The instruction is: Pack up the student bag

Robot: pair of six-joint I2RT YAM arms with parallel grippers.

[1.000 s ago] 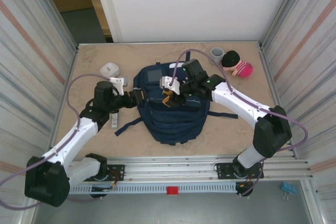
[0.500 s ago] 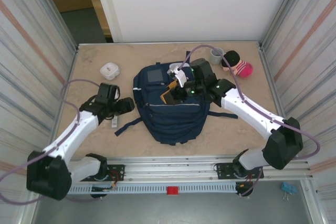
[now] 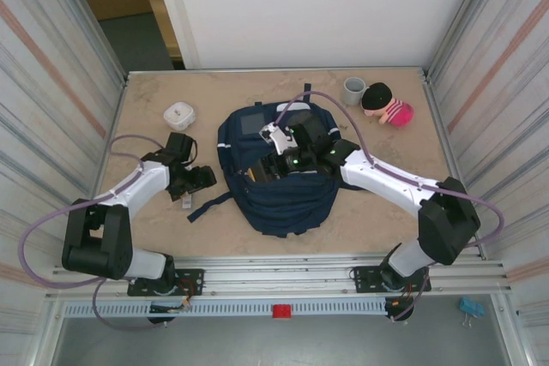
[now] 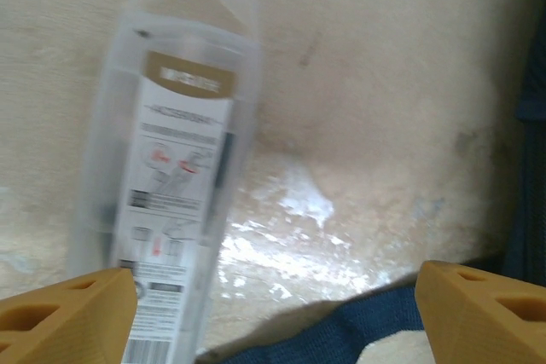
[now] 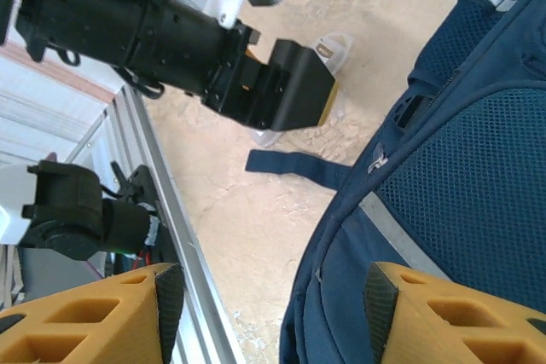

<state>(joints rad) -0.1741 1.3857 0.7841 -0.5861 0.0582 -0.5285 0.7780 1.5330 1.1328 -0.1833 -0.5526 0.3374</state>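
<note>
Step in hand looks like fetching the next item. Left hand (image 4: 273, 296) is open, fingers wide, nothing held, hovering over a clear plastic packet (image 4: 171, 176) that lies flat on the table (image 3: 369, 212) at 9 o'clock of the backpack (image 3: 279, 190). Next move likely: drop, straddle the packet, close. It's thin and slick, so it may slip. Right hand (image 5: 269, 283) is open and empty over the backpack's 9 o'clock side. Backpack lies flat mid-table: navy, grey panel at the far end, a strap trailing to 8 o'clock. Can't tell if the zip is open. Farther off, a white box (image 3: 178, 114) at 10 o'clock, a cup (image 3: 353, 89) and a doll (image 3: 388, 105) at 1 o'clock.
</note>
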